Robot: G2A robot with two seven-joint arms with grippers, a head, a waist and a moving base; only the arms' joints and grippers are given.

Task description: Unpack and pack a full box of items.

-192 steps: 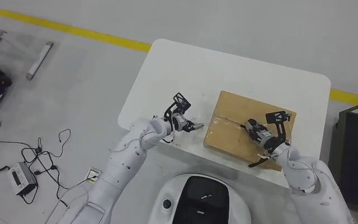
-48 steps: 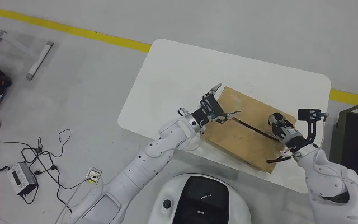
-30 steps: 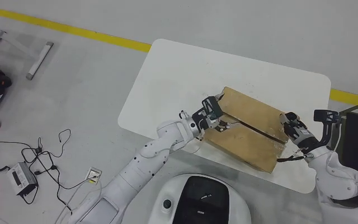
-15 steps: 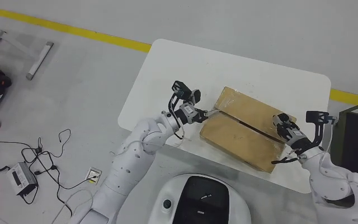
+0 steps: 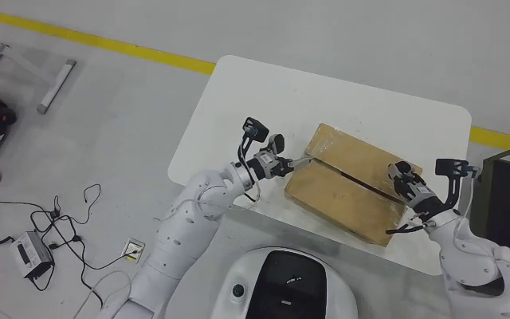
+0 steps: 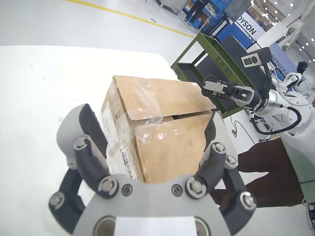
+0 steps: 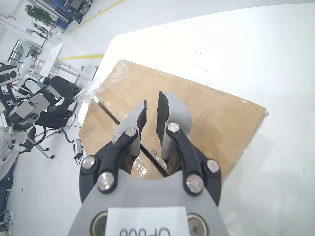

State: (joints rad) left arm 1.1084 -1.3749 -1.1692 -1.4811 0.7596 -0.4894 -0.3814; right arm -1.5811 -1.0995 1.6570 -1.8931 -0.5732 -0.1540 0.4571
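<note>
From above, the box [image 5: 351, 179] of brown cardboard lies on the table [image 5: 263, 96], with the left gripper [image 5: 296, 162] just beside its left end at the seam and the right gripper [image 5: 398, 171] over its opposite end; in the left wrist view the left gripper [image 6: 147, 119] is spread wide and grasps nothing, one end of the box [image 6: 152, 92] framed between its fingers, a dark slit showing between the two taped top flaps. In the right wrist view the right gripper [image 7: 152, 104] hangs above the seam of the box [image 7: 209, 114], its fingers drawn almost together with a thin gap, pinching nothing; the table [image 7: 246, 37] spreads beyond.
</note>
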